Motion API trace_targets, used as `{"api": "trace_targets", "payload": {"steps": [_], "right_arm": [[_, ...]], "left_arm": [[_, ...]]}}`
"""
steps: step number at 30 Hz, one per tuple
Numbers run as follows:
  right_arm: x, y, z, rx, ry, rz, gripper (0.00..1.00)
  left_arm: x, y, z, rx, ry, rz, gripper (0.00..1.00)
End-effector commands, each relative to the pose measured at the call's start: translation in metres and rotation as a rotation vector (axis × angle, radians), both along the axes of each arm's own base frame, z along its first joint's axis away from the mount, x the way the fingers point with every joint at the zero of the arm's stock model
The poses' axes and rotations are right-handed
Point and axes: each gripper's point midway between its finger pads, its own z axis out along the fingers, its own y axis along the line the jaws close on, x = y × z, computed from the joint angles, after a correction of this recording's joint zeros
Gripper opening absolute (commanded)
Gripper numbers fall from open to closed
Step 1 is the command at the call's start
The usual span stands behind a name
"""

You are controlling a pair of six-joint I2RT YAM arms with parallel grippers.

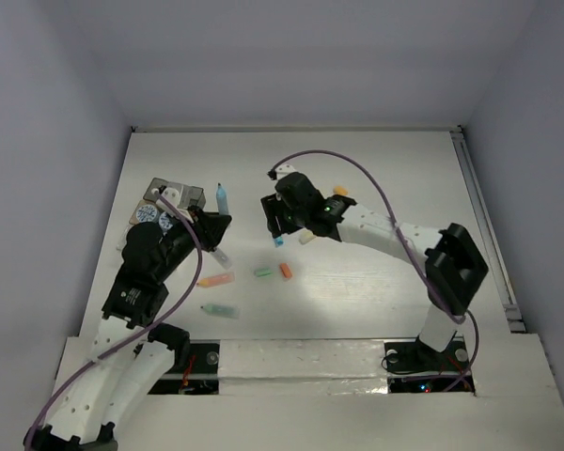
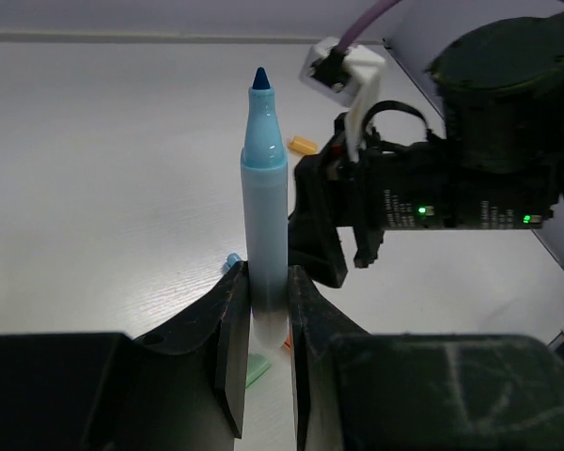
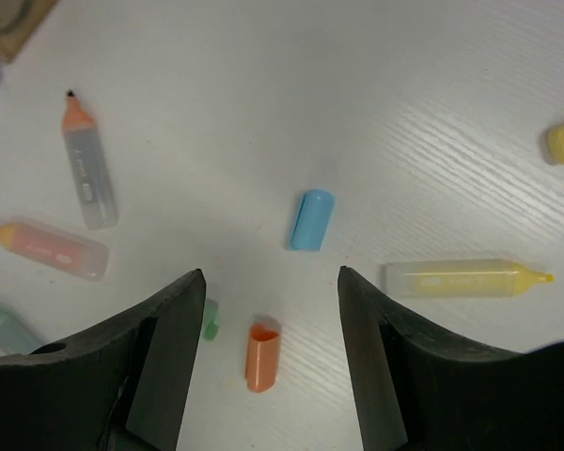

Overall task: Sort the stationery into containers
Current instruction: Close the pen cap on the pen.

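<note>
Pinches a blue marker [image 2: 265, 207] between the jaws of the left gripper [image 2: 268, 279], tip pointing outward, near the containers [image 1: 169, 199] by the left edge of the table [image 1: 404, 169]. Hangs the right gripper [image 3: 270, 275] with jaws spread over the middle, above a blue cap [image 3: 310, 219], an orange cap [image 3: 261, 357] and a yellow marker [image 3: 461, 278], all lying apart.

- Blue marker [image 2: 264, 188]: uncapped, upright, base clamped between the left jaws.
- Blue cap [image 3: 310, 220], orange cap [image 3: 262, 357]: lying apart on the surface [image 3: 263, 75].
- Yellow marker [image 3: 465, 278]: uncapped, lying flat near the blue cap.
- Greyish box [image 1: 190, 194]: far-left area.
</note>
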Motion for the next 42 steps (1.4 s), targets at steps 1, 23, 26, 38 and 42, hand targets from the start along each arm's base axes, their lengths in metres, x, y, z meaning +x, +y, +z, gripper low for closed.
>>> {"api": "trace_targets", "payload": {"steps": [1,23,26,38,42], "right_arm": [[0.012,0.005,-0.006,-0.138,-0.002,0.049,0.65],[0.030,0.016,-0.117,-0.484,0.150,0.110,0.54],[0.034,0.012,-0.122,-0.521,0.147,0.089,0.48],[0.032,0.003,-0.124,-0.527,0.170,0.061,0.08],[0.045,0.006,-0.103,-0.440,0.121,0.028,0.00]], "left_arm": [[0.001,0.015,0.030,-0.010,-0.090,0.072,0.00],[-0.005,0.031,0.042,-0.014,-0.131,0.146,0.00],[-0.005,0.031,0.041,-0.015,-0.129,0.145,0.00],[-0.004,0.029,0.041,-0.016,-0.129,0.137,0.00],[-0.005,0.025,0.039,-0.018,-0.126,0.116,0.00]]}}
